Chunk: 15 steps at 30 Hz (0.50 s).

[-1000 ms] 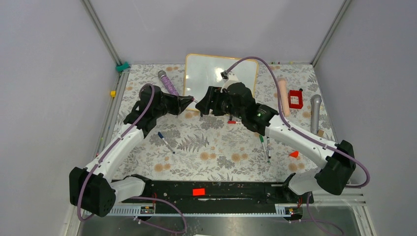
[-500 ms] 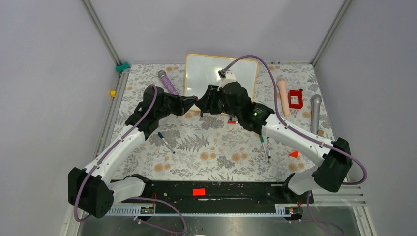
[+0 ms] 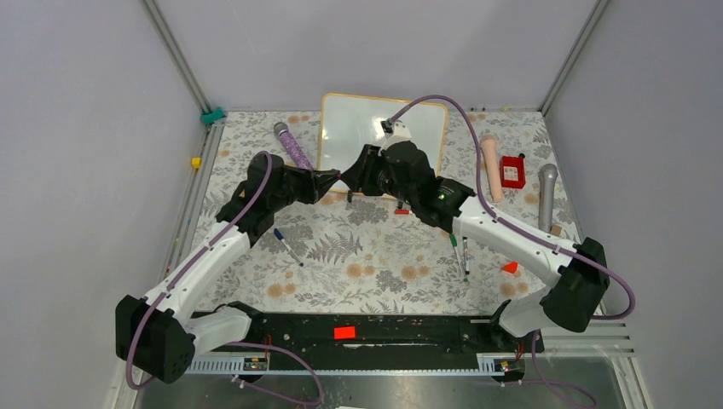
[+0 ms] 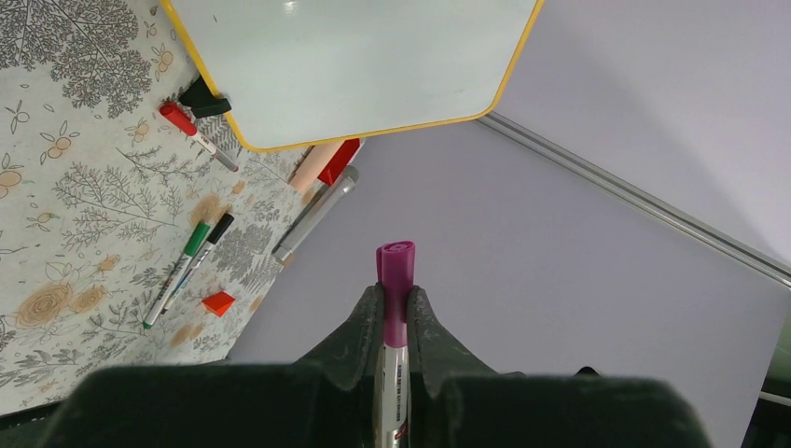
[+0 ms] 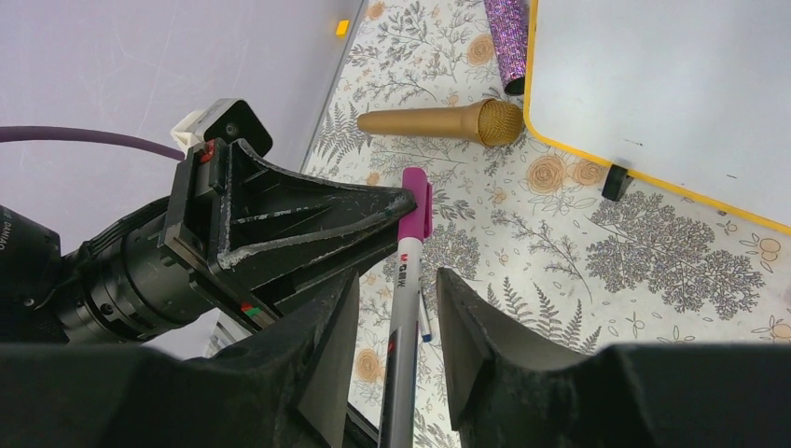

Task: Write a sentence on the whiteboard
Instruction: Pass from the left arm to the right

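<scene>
Near the counter's far edge, the left fingers [image 4: 394, 313] are pinching the marker's [image 5: 403, 271] magenta cap [image 4: 395, 271] while the right fingers [image 5: 396, 308], spread either side of its barrel, should be closing firmly before pulling straight apart.

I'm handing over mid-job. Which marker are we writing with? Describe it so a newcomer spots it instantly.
Find the whiteboard at the table's far edge. Just in front of its near rim, the left gripper and right gripper meet. The marker between them has a white barrel and magenta cap and is held off the table, unlike the green marker lying on the floral cloth.
</scene>
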Each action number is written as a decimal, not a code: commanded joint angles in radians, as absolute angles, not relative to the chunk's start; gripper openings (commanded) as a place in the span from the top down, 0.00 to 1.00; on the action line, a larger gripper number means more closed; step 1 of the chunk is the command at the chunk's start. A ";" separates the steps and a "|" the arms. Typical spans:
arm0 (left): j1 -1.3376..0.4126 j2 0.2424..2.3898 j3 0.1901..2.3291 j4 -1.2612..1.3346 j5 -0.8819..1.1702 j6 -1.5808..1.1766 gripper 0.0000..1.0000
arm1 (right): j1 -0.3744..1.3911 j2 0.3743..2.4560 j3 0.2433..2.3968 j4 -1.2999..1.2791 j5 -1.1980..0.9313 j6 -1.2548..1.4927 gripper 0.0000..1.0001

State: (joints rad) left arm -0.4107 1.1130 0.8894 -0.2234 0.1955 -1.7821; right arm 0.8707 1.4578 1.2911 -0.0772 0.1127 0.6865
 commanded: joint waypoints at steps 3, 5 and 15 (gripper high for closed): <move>-0.417 1.103 0.910 -0.237 0.161 -1.900 1.00 | 0.877 1.463 1.313 -0.043 0.108 0.702 0.53; -0.417 1.111 0.916 -0.238 0.160 -1.899 1.00 | 0.879 1.467 1.314 -0.046 0.101 0.701 0.54; -0.412 1.115 0.901 -0.213 0.131 -1.921 1.00 | 0.880 1.452 1.299 -0.056 0.110 0.703 0.52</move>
